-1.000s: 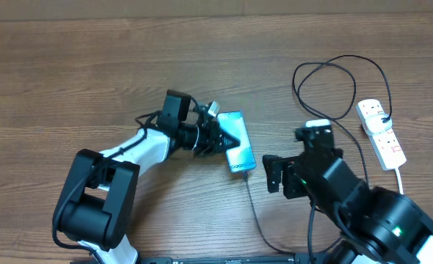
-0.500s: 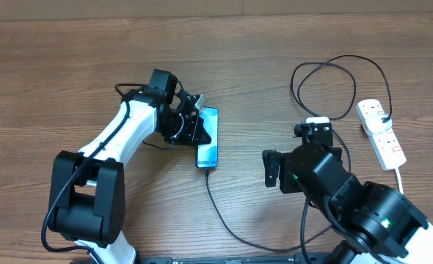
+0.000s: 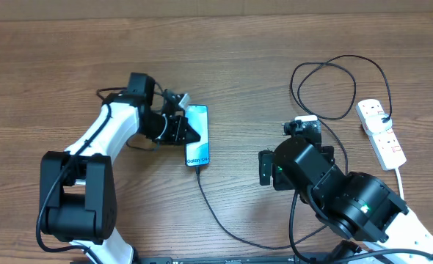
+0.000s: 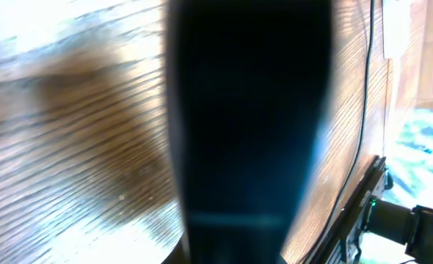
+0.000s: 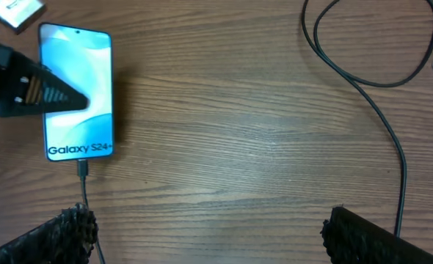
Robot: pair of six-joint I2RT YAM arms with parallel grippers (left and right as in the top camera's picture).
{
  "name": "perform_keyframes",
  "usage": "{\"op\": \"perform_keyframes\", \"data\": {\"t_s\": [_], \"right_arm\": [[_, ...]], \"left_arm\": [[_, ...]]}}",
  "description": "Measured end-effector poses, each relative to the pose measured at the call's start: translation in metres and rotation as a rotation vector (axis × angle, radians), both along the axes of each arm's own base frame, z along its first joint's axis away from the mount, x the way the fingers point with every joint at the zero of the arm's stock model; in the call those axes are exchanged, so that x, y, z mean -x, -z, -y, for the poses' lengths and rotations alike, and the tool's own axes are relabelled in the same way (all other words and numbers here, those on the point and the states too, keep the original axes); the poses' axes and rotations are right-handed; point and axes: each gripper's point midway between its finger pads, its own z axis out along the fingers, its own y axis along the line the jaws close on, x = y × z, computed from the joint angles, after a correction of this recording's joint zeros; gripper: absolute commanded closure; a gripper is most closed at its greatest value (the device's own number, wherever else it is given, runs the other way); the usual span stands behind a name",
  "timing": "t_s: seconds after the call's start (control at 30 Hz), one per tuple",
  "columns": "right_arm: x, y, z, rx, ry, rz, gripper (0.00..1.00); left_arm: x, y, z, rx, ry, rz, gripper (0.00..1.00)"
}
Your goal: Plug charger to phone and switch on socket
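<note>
Overhead, the left pincer (image 3: 186, 132) clamps the phone (image 3: 200, 119) from its 9 o'clock edge. The charger (image 5: 82, 177) enters its 6 o'clock end. The right pincer (image 5: 202, 229) gapes wide. The socket (image 3: 382, 134) lies at the desk's (image 3: 55, 59) 3 o'clock.

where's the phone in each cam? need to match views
Overhead: phone left of centre, screen up.
Left wrist: cannot tell; a dark blur fills the middle.
Right wrist: phone upper left, screen up.
Shared landmark: the charger cable leaving the phone's "Galaxy S24+" end, seen from overhead and from the right wrist.
</note>
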Motion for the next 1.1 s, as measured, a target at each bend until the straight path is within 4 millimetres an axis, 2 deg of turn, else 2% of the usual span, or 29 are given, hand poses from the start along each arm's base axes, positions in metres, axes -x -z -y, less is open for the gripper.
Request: {"op": "perform_keyframes", "data": {"t_s": [0.3,0.77,1.1], "right_arm": [[0.0,0.0,0.0,0.0,0.0,-0.001,0.0],[0.001,0.001,-0.001,-0.002,-0.002,-0.005,0.0],[0.001,0.001,-0.001,-0.003,-0.004,-0.007,0.0]], "left_arm": [[0.025,0.029,-0.003,0.016,-0.002,-0.041,0.96],[0.024,0.031,0.0,0.041,0.076,0.032,0.96],[0.039,0.059,0.013,0.213,0.031,-0.182,0.95]]}}
